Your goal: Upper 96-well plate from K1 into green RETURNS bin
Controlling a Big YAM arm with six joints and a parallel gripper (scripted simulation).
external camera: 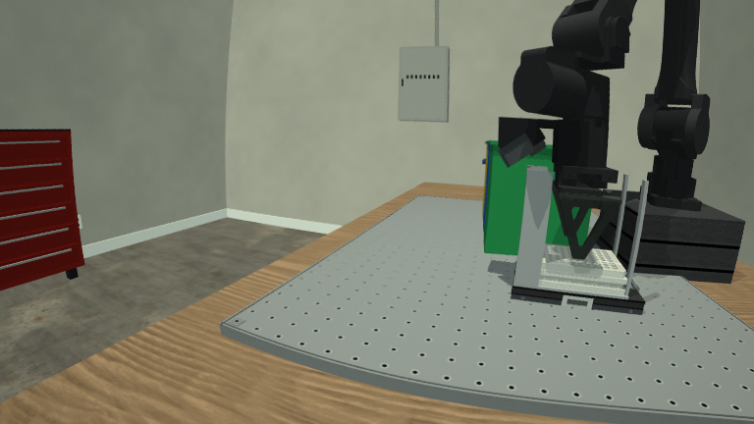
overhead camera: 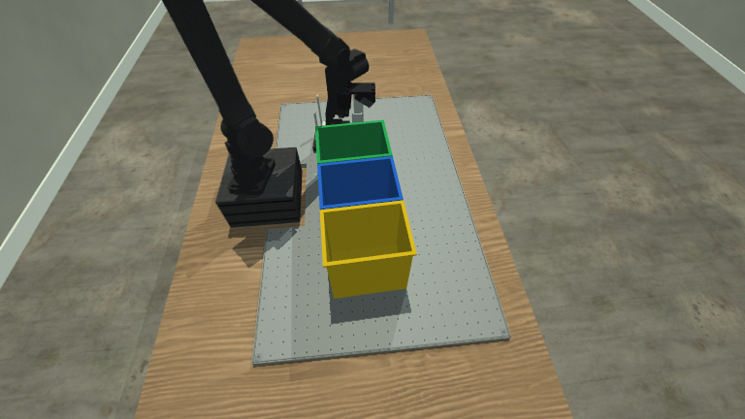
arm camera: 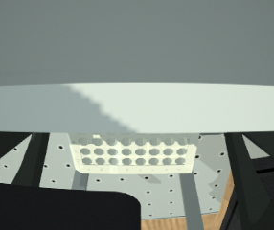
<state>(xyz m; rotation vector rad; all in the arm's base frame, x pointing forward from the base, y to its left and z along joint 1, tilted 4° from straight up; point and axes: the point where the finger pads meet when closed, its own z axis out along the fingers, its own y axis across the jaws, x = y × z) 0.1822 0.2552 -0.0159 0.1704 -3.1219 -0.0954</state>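
Stack rack K1 stands on the breadboard behind the green bin. It has a grey side panel and thin posts. Two white 96-well plates lie stacked in it; the upper plate lies on the lower plate. My gripper is open and empty. It is down inside the rack, its fingertips just at the upper plate, with its dark fingers either side of the plate in the wrist view. The green bin hides the plates in the top view.
A blue bin and a yellow bin stand upright in a row in front of the green bin on the grey breadboard. The arm's black base sits left of the bins.
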